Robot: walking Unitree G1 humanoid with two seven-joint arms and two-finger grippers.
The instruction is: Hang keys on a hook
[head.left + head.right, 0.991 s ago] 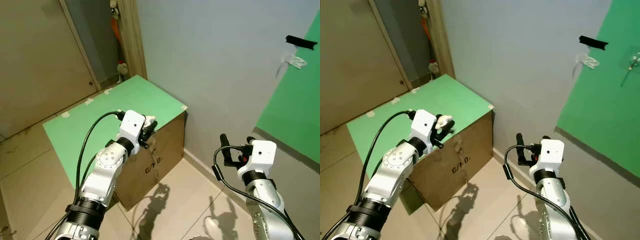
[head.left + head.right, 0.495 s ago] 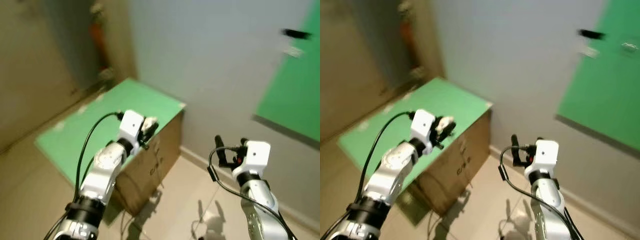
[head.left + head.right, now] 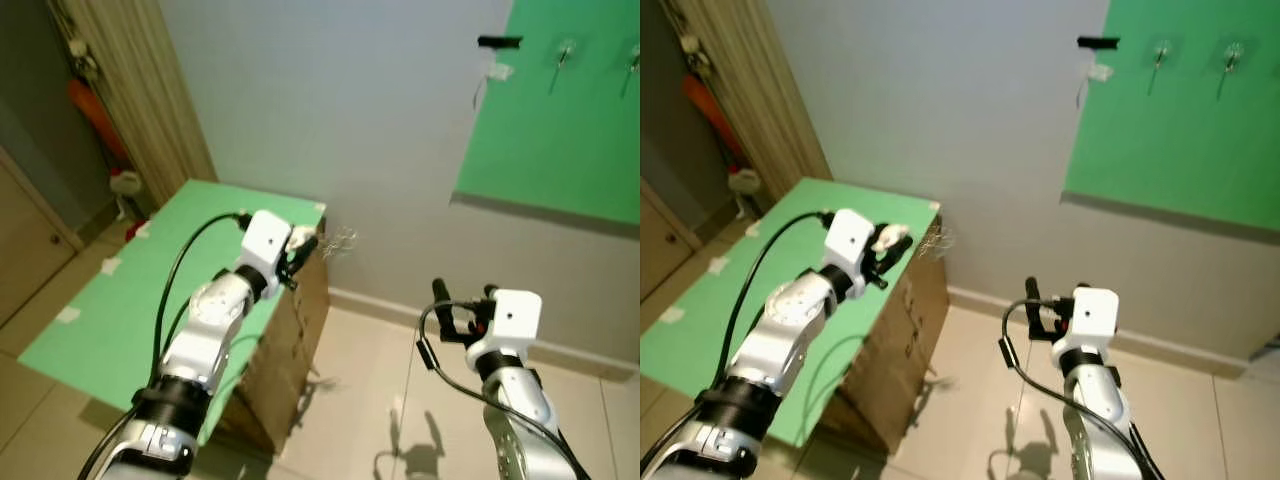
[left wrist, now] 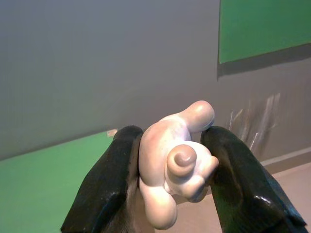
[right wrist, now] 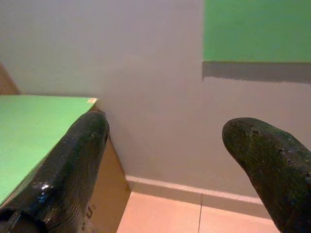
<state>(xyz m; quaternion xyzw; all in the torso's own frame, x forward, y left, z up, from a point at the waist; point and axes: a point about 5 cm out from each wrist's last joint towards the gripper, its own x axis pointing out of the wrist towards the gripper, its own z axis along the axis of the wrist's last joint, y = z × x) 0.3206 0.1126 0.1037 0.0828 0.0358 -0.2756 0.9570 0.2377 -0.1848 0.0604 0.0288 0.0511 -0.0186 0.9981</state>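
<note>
Left eye view: left end effector (image 3: 300, 252) above the green surface (image 3: 130, 290), hooks (image 3: 560, 60) on the wall panel. Left wrist view: fingers (image 4: 116, 179) clamped on a pale keychain figure (image 4: 177, 160). Right wrist view: right end effector (image 5: 165, 160) fingers apart, empty.

Home hallway corner: tiled floor (image 3: 370, 380), grey wall (image 3: 340, 110), wooden door frame (image 3: 140, 90), green board with hooks (image 3: 560, 70), cardboard box (image 3: 290, 350).

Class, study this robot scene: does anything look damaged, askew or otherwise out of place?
Nothing looks damaged or spilled. The left gripper is shut on a pale rubbery keychain figure, with blurred keys dangling beyond it. The metal hooks on the green wall panel hang bare, and the green-topped cardboard box sits squarely.
</note>
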